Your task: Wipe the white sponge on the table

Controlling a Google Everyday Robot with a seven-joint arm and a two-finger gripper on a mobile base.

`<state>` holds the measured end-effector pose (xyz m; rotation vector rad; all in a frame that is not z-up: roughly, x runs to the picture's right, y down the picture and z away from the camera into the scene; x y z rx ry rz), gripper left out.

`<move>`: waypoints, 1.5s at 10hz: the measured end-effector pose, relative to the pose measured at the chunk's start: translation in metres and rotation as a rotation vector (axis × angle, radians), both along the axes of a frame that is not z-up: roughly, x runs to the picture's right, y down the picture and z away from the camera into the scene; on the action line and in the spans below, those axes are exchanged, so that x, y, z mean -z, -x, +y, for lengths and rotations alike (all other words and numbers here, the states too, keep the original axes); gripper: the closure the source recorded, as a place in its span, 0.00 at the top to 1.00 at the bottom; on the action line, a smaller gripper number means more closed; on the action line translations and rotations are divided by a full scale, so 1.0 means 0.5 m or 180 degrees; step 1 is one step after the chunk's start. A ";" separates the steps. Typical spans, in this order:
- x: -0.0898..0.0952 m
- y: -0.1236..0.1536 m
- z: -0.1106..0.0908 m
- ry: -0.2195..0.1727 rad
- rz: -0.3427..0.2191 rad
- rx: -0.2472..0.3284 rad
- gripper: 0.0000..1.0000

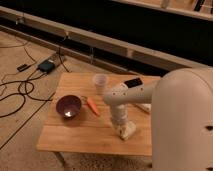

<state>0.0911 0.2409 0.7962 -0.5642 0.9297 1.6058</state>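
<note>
Fingers of the gripper (121, 125) are closed on the white sponge (128, 132), which lies directly under them, on the table (75, 139).

The table (75, 136) top is matt, pale wood planks. The purple bowl (68, 106) looks shiny. The gripper (121, 125), down on the soft white sponge (128, 132), looks smooth and pale.

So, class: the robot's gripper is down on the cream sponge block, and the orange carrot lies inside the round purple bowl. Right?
Not quite. The camera view shows the orange carrot lying on the light wooden table beside the round purple bowl, not inside it. The gripper is indeed down on the cream sponge block.
</note>
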 end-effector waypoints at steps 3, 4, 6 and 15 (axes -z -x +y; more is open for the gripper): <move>-0.005 -0.034 -0.042 -0.0084 0.0091 -0.0041 0.00; -0.011 -0.040 -0.052 -0.0076 0.0085 -0.0005 0.00; -0.032 -0.025 -0.076 -0.0066 -0.0011 0.0083 0.00; -0.013 0.163 -0.090 0.0139 -0.0904 0.0589 0.00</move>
